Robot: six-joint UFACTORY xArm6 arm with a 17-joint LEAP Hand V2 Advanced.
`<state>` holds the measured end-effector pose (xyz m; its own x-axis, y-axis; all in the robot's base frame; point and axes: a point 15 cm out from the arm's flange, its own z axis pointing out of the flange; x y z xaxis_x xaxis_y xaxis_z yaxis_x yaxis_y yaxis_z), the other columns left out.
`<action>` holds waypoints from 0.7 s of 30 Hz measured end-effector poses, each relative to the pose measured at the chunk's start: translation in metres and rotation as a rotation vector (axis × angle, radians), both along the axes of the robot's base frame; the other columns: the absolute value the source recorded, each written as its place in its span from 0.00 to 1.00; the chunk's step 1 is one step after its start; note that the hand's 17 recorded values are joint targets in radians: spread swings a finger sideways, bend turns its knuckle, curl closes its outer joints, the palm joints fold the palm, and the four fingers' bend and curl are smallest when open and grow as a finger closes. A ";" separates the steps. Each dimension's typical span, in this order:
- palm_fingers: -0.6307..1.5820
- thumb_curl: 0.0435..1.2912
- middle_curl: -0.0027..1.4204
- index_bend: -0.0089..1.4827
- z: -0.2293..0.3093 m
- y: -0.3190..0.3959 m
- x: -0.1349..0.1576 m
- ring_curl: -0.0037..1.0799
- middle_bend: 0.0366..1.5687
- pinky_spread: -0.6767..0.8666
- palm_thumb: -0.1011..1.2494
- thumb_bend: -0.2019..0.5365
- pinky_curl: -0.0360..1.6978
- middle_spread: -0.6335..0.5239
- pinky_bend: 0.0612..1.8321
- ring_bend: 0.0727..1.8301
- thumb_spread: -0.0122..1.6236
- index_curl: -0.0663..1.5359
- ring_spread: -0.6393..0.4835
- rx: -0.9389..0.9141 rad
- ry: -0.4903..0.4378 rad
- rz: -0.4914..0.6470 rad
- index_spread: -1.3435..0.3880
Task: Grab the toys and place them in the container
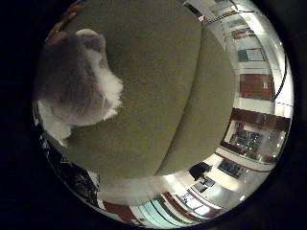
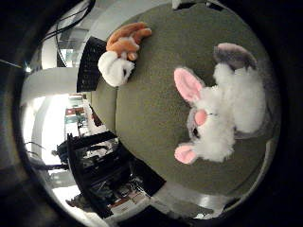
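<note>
Two plush toys lie below the palm: a soft, light rabbit [image 2: 222, 118] (grasp its body) nearest; hand's state unseen.

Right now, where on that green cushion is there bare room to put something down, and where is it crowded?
The green cushion is bare in the wide stretch between the grey and white bunny and the orange and white toy, and along the cushion's near edge beside the black crate. It is crowded where the bunny sprawls, and at the rim where the orange toy lies.

Dim cushion [image 1: 158, 86], bright glare from room beyond, soft blur, strong bending at edges
</note>
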<state>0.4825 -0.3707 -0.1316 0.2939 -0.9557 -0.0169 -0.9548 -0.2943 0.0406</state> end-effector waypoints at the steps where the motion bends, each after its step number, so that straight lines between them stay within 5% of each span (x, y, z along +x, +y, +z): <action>1: 0.30 0.19 0.22 0.13 -0.005 0.001 -0.002 0.25 0.10 0.62 0.35 0.24 0.15 0.58 0.18 0.09 0.61 0.23 0.71 0.003 0.006 -0.001 0.56; 21: 0.47 0.19 0.21 0.12 -0.039 -0.003 -0.030 0.25 0.10 0.75 0.37 0.24 0.12 0.53 0.25 0.12 0.61 0.24 0.70 -0.038 0.081 -0.079 0.55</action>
